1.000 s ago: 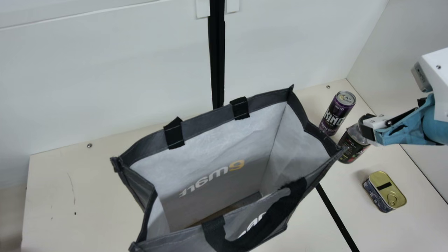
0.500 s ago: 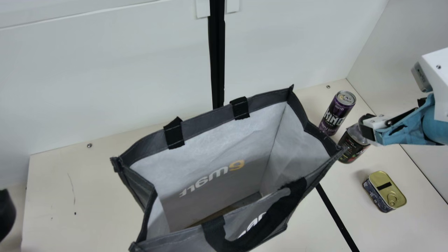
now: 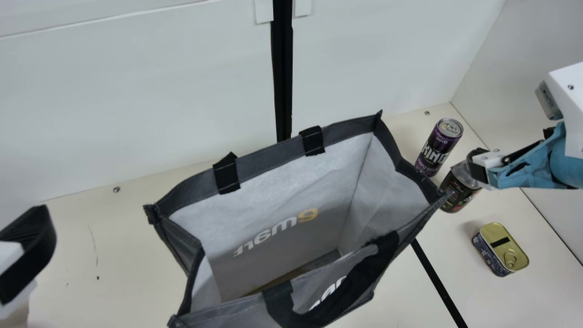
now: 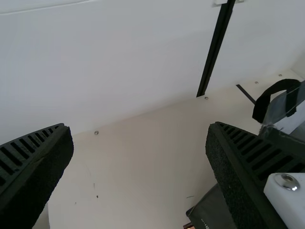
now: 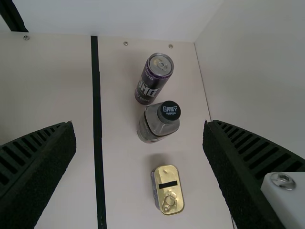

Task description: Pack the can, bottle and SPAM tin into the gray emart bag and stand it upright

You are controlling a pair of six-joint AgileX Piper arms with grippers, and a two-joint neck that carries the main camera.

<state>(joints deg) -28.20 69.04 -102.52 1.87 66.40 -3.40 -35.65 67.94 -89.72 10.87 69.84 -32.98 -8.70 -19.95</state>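
Observation:
The gray emart bag (image 3: 291,182) stands upright with its mouth open in the main view. My left gripper (image 3: 27,255) is at the far left, apart from the bag; the left wrist view shows this gripper (image 4: 140,176) open with nothing between its fingers. My right gripper (image 3: 483,168) hangs over the bottle (image 3: 457,189); in the right wrist view the same gripper (image 5: 139,176) is open and empty. Behind the bottle stands the purple can (image 3: 437,148). The SPAM tin (image 3: 501,248), gold lid up, lies in front of the bottle.
The cream table (image 3: 114,264) ends at a white back wall (image 3: 136,91) and a side wall (image 3: 542,41) on the right, close beyond the can and bottle. A black strip (image 3: 439,282) crosses the table between bag and tin.
My left gripper has come into the main view from the left edge and moved rightward. The right arm, the bag and the items have kept still.

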